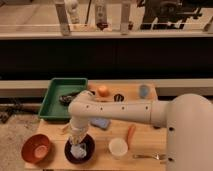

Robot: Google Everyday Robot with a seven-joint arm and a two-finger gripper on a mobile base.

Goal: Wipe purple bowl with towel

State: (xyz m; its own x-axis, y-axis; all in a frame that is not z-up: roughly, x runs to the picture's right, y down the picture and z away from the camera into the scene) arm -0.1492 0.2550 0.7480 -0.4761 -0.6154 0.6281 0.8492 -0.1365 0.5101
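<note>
The purple bowl (86,152) sits at the front of the wooden table, left of centre. A pale towel (77,149) lies bunched inside it. My gripper (76,139) points straight down into the bowl, on top of the towel, at the end of my white arm (120,111) that reaches in from the right. The towel and arm hide the bowl's middle.
An orange-brown bowl (36,147) sits left of the purple one, a white cup (118,147) to its right. A carrot (130,134), a blue sponge (101,122), an orange (103,91), a blue cup (144,91) and a green tray (56,98) lie behind. A spoon (149,157) lies front right.
</note>
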